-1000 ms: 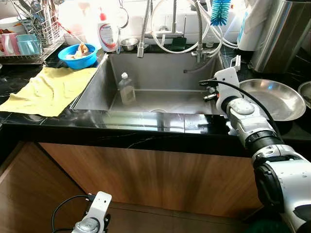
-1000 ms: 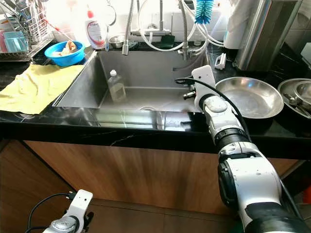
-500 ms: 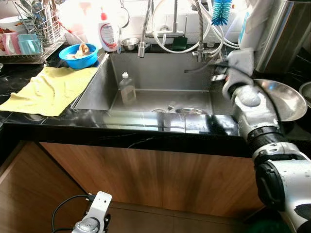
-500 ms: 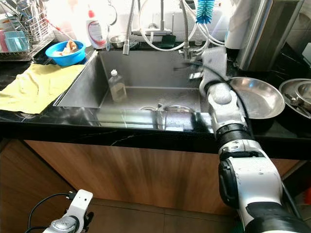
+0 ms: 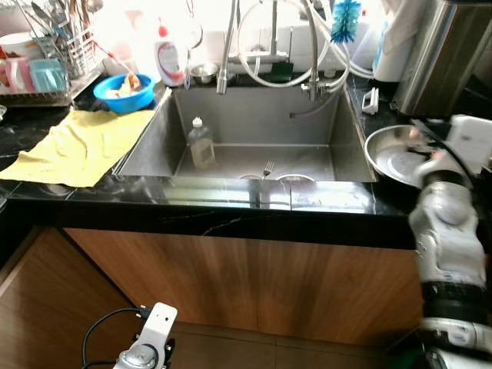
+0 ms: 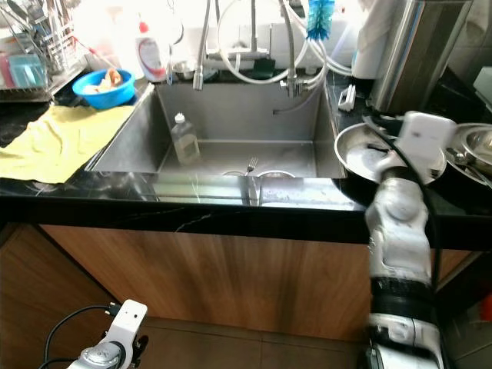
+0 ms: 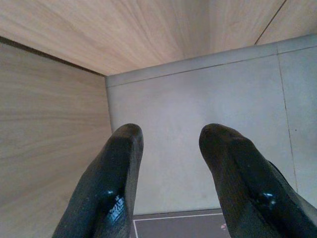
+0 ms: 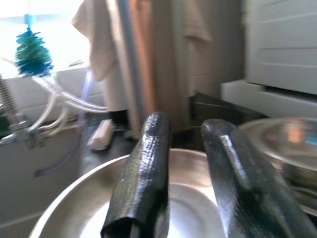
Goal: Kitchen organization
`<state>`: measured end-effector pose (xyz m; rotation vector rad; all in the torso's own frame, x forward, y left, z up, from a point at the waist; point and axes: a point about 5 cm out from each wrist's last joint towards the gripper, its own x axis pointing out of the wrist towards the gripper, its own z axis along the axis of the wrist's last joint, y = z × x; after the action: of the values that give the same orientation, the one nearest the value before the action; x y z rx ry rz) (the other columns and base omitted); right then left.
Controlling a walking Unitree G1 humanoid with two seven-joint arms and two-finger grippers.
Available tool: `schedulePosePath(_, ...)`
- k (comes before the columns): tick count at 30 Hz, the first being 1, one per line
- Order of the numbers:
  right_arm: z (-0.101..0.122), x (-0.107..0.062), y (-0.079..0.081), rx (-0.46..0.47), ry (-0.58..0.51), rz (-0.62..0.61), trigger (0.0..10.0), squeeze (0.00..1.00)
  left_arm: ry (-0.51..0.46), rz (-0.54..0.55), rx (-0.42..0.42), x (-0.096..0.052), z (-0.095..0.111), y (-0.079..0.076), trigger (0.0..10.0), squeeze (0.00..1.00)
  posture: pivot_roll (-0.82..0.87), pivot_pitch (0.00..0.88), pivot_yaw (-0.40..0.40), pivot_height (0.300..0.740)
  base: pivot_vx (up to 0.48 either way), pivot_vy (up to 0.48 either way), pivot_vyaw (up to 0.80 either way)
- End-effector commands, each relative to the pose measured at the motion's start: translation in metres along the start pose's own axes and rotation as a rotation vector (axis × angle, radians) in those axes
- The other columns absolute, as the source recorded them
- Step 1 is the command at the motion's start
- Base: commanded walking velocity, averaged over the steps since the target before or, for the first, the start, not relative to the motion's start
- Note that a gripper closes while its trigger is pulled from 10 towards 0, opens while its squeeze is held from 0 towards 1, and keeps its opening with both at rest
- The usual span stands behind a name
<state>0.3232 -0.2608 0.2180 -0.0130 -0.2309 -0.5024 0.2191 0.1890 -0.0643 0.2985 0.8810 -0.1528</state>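
Head views: a stainless steel sink basin (image 5: pixel 307 127) is set into the black stone surface (image 5: pixel 92 188). On its floor lie a small metal fork (image 5: pixel 267 167) near the drain and a clear plastic bottle (image 5: pixel 201 142) standing upright toward the left wall. To the right of the basin, a wide shallow stainless steel bowl (image 6: pixel 361 154) rests on the surface. The right arm is raised beside it, wrist housing over the bowl's near rim. A yellow cloth (image 5: pixel 77 142) lies flat to the left, with a blue bowl (image 5: pixel 121 91) behind it.

Left wrist view: the left gripper (image 7: pixel 171 173) hangs idle by the wooden cabinet front, fingers parted, nothing between them.

Right wrist view: the right gripper (image 8: pixel 181 178) sits just above the steel bowl's interior, its two black fingers slightly apart and holding nothing.

Assessment: the steel bowl appears light, rigid and slick. A pinch across the thin rim, one finger inside and one outside, looks the soundest hold; the polished wall offers little friction, so tilting is a risk. The fork is thin and lies flat, making it awkward to lift.
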Motion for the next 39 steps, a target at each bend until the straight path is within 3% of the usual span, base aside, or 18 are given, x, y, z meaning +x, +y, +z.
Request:
schedulePosePath(1, 0.006, -0.008, -0.005, 0.016, -0.003, -0.043, 10.0, 1.00, 0.016, 0.006, 0.021, -0.001, -0.005, 0.004, 10.0, 0.00, -0.15, 0.000, 0.097, 0.740, 0.000, 0.000, 0.00)
schedulePosePath(3, 0.006, -0.014, -0.010, 0.021, -0.006, -0.082, 10.0, 1.00, 0.016, 0.005, 0.023, -0.001, -0.005, 0.004, 10.0, 0.00, -0.15, 0.000, 0.097, 0.740, 0.000, 0.000, 0.00)
schedulePosePath(4, 0.006, -0.015, -0.010, 0.023, -0.004, -0.089, 10.0, 0.55, 0.016, 0.005, 0.023, -0.001, -0.004, 0.004, 10.0, 0.00, -0.15, 0.000, 0.097, 0.740, 0.000, 0.000, 0.00)
schedulePosePath(6, 0.005, -0.017, -0.010, 0.024, 0.002, -0.091, 10.0, 0.55, 0.016, 0.006, 0.023, -0.001, -0.004, 0.004, 10.0, 0.00, -0.15, 0.000, 0.098, 0.740, 0.000, 0.000, 0.00)
schedulePosePath(7, 0.002, -0.021, -0.009, 0.035, 0.027, -0.098, 10.0, 0.00, 0.015, 0.007, 0.023, -0.001, -0.004, 0.005, 10.0, 0.00, -0.15, 0.000, 0.098, 0.740, 0.000, 0.000, 0.00)
schedulePosePath(10, -0.005, -0.027, -0.009, 0.071, 0.075, -0.115, 10.0, 0.00, 0.014, 0.009, 0.022, -0.001, -0.004, 0.006, 10.0, 0.00, -0.14, 0.000, 0.098, 0.740, 0.000, 0.000, 0.00)
schedulePosePath(11, -0.008, -0.028, -0.010, 0.083, 0.087, -0.126, 10.0, 1.00, 0.015, 0.011, 0.022, -0.001, -0.004, 0.006, 10.0, 0.00, -0.14, 0.000, 0.099, 0.740, 0.000, 0.000, 0.00)
schedulePosePath(22, -0.014, -0.031, -0.019, 0.135, 0.167, -0.183, 10.0, 1.00, 0.016, 0.010, 0.019, -0.001, -0.005, 0.006, 10.0, 0.00, -0.14, 0.000, 0.095, 0.740, 0.000, 0.000, 0.00)
schedulePosePath(23, -0.014, -0.030, -0.018, 0.137, 0.173, -0.181, 10.0, 0.87, 0.016, 0.010, 0.019, -0.001, -0.005, 0.006, 10.0, 0.00, -0.14, 0.000, 0.094, 0.740, 0.000, 0.000, 0.00)
schedulePosePath(24, -0.014, -0.030, -0.018, 0.137, 0.173, -0.181, 10.0, 0.87, 0.016, 0.010, 0.019, -0.001, -0.005, 0.006, 10.0, 0.00, -0.14, 0.000, 0.094, 0.740, 0.000, 0.000, 0.00)
schedulePosePath(25, -0.015, -0.030, -0.018, 0.142, 0.181, -0.179, 10.0, 0.00, 0.016, 0.010, 0.019, -0.001, -0.005, 0.006, 10.0, 0.00, -0.14, 0.000, 0.094, 0.740, 0.000, 0.000, 0.00)
schedulePosePath(39, -0.016, -0.014, -0.016, 0.261, 0.247, -0.207, 10.0, 0.00, 0.016, 0.014, 0.016, -0.001, -0.004, 0.007, 10.0, 0.00, -0.13, 0.000, 0.094, 0.740, 0.000, 0.000, 0.00)
